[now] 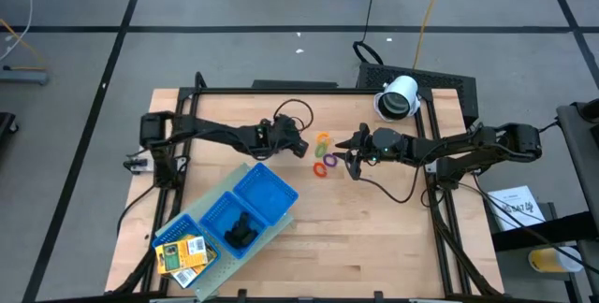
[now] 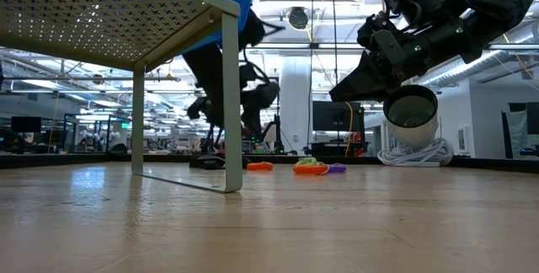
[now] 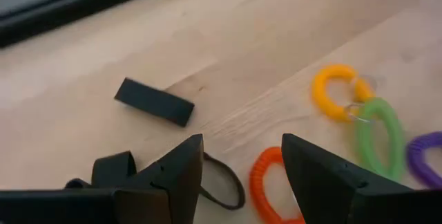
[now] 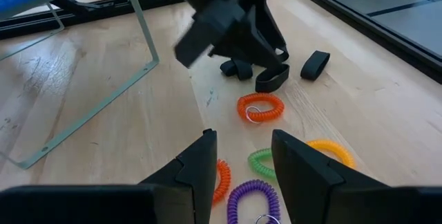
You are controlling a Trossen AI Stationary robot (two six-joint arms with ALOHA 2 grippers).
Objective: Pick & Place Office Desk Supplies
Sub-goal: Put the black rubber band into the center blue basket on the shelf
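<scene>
Rings (image 4: 261,108) of coiled plastic look light and springy, best pinched across the coil, and both the left gripper (image 3: 238,175) and right gripper (image 4: 242,158) hover with fingers apart, grasping nothing.

Overhead looking down, table-level sideways, wrist views close, sharing rings (image 1: 324,158)

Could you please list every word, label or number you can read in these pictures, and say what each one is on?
None can be read.
Two small yellow printed packs in the blue plastic tray: print too small.
White paper sheet beside the wooden table: dark marks, too blurred.
</scene>
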